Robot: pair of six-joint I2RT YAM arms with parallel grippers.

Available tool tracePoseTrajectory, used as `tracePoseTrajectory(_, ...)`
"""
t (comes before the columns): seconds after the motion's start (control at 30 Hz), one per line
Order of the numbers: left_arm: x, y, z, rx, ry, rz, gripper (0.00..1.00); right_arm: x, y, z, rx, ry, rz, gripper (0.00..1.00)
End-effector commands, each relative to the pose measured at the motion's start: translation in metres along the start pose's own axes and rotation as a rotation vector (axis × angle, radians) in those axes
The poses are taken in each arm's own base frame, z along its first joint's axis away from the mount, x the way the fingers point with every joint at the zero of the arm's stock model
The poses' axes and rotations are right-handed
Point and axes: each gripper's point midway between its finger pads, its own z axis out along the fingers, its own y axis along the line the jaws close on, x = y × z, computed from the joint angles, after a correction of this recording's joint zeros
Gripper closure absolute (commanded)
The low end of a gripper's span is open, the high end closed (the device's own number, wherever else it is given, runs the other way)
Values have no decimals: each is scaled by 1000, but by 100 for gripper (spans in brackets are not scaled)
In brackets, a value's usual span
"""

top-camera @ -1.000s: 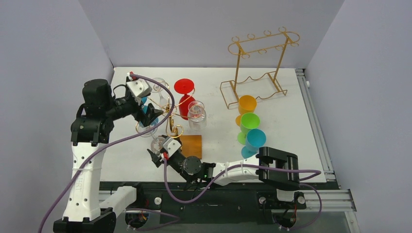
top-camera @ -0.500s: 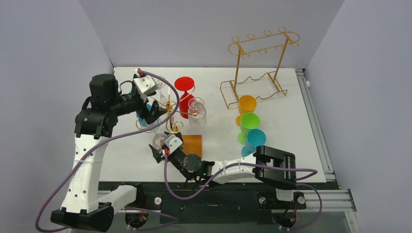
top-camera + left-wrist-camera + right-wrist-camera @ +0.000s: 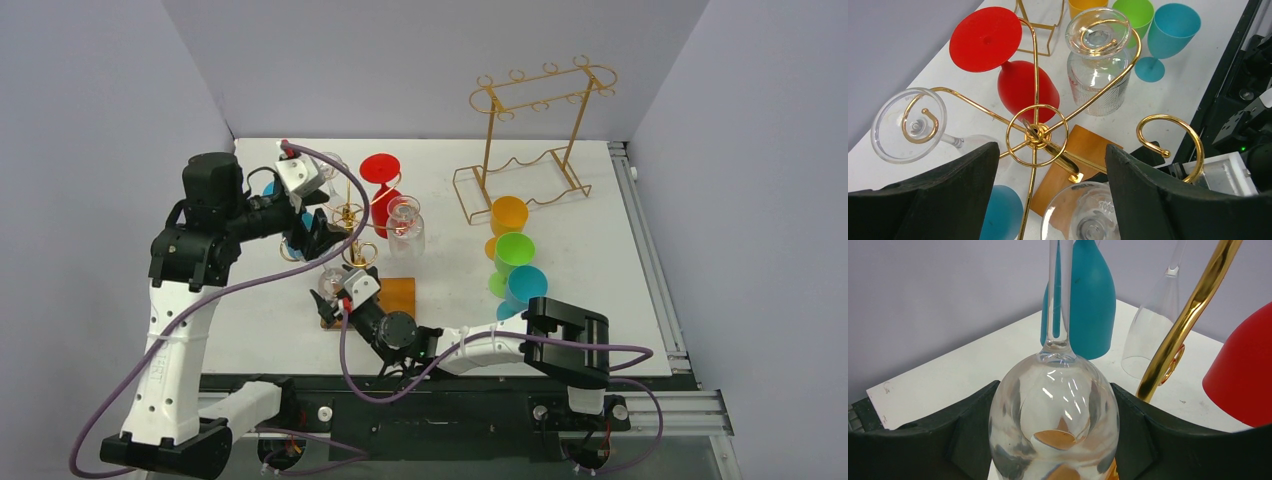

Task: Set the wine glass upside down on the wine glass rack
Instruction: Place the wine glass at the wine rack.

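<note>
You are working the hanging step: your right jaws are clasping the bowl of the wine glass (image 3: 1055,400), which is already pointing stem-up, just beside the wine glass rack (image 3: 1037,136). The next move is calling for you to slide the stem into the free curl (image 3: 1168,117) close by, so the foot is resting on the wire. Your left jaws are hovering released above the rack, gripping nothing

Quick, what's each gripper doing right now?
Left gripper: open, holding nothing, above the rack.
Right gripper: closed on the bowl of the upside-down clear glass.
</note>
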Motion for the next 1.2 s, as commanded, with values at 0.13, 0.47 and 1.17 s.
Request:
tracePoseTrajectory(0.13, -23, -23, -26, -7, -66, 33, 26, -52, 9, 6, -4, -136, 122, 100)
tracePoseTrajectory(0.47, -41, -13, -32, -92, -124, -11, 17, -59, 8, 0, 29, -137, 141, 100)
tracePoseTrajectory(1.17, -17, -10, -1, 26, -40, -115, 38, -64, 7, -7, 191, -136, 103, 100)
